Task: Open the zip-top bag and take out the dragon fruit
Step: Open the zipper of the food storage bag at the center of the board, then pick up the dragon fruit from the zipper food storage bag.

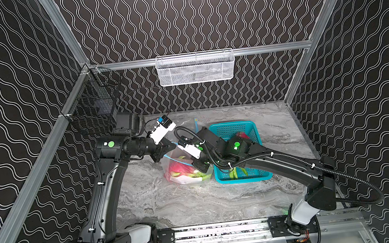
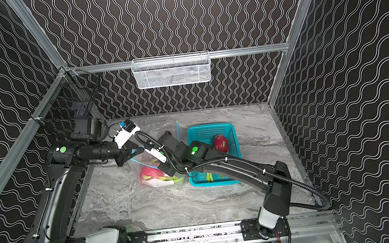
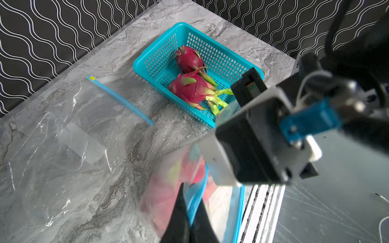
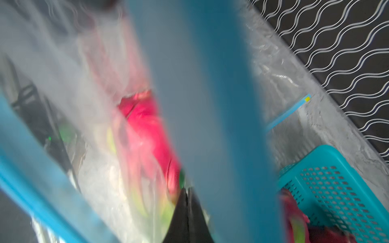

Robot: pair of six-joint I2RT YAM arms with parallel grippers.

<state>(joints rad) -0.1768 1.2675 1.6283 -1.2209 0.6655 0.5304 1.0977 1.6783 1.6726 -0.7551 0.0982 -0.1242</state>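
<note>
Three dragon fruits [image 3: 189,61] [image 3: 193,90] [image 1: 180,169], two bags [image 3: 63,136] [image 3: 221,202], three baskets [image 1: 233,124] [image 1: 195,69] [image 1: 91,101]

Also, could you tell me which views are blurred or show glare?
Right wrist view: the blue seal strip of the clear zip-top bag looms blurred, the pink dragon fruit inside smeared. Left wrist view: that bag soft, teal plastic basket sharp, glare on the flat empty clear bag. Both top views: sharp.

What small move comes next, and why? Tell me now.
Probably open the right pincer to grip the fruit. The left pincer is shut on the blue zip rim of the bag, the right pincer is shut but empty in the open mouth, and the fruit lies inside.
</note>
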